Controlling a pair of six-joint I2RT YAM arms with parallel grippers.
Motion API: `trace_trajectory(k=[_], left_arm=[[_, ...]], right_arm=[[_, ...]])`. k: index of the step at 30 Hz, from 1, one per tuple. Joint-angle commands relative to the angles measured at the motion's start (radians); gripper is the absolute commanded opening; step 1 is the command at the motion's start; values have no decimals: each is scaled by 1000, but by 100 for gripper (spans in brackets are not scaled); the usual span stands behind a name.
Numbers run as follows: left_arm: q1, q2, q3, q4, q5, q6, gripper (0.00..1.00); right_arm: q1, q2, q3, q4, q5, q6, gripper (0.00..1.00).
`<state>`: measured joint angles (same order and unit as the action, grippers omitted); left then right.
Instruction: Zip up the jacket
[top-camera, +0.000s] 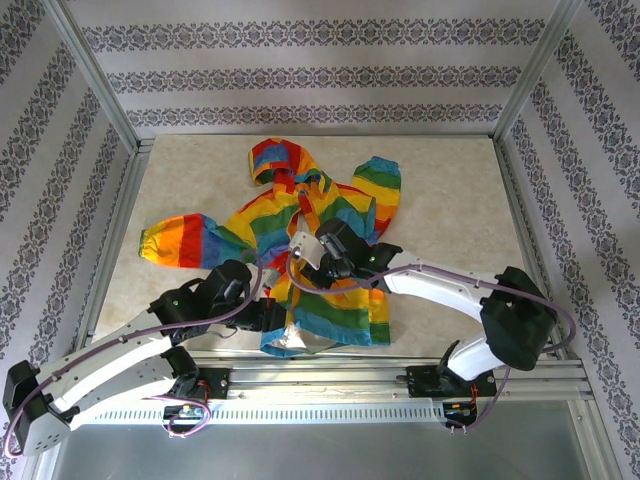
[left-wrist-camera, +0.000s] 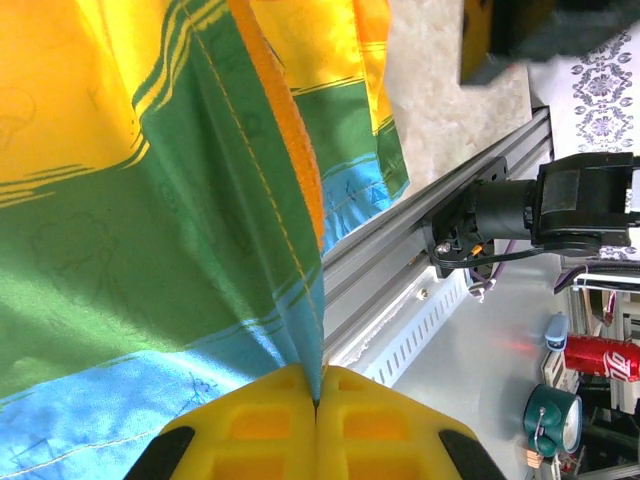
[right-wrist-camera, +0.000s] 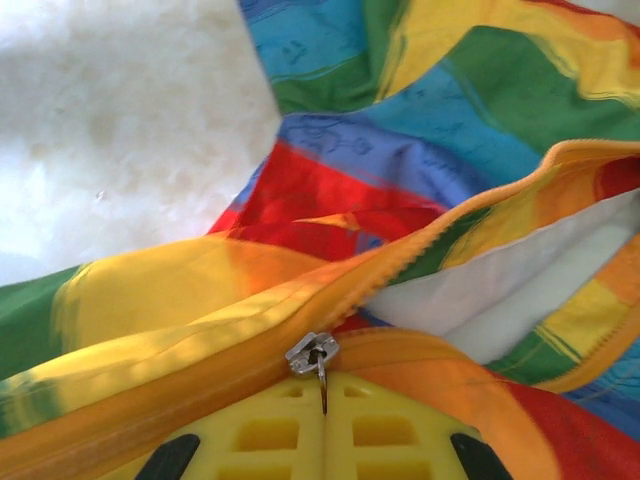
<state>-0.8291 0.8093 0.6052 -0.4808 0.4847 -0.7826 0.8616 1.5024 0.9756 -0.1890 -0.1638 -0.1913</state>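
Rainbow-striped jacket (top-camera: 300, 215) lies flat mid-table, long axis near–far: hood at the far end, hem toward the arm bases. Pale marbled tabletop (top-camera: 450, 200); patterned wallpaper (top-camera: 300, 75) around. Left gripper (left-wrist-camera: 318, 400) pinched closed on the hem beside the orange zipper tape (left-wrist-camera: 285, 130). Right gripper (right-wrist-camera: 322, 405) clamped on the zipper pull (right-wrist-camera: 312, 353).

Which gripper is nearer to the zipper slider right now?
Right. The right gripper is at the zipper slider, its pull pinched between the closed fingers. The left gripper is down at the bottom hem of the jacket, clamped on the fabric there.
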Motion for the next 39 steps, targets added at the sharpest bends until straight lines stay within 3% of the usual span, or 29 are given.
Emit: trace_trajectory(k=[1, 21, 39], left_arm=[[-1, -16, 47, -92, 33, 63, 0], [22, 47, 196, -194, 25, 209, 0], [36, 91, 315, -273, 75, 364, 0]], right_arm=[[-58, 35, 66, -2, 37, -21, 0], [-286, 181, 290, -16, -18, -56, 0], [-411, 307, 441, -28, -32, -63, 0]])
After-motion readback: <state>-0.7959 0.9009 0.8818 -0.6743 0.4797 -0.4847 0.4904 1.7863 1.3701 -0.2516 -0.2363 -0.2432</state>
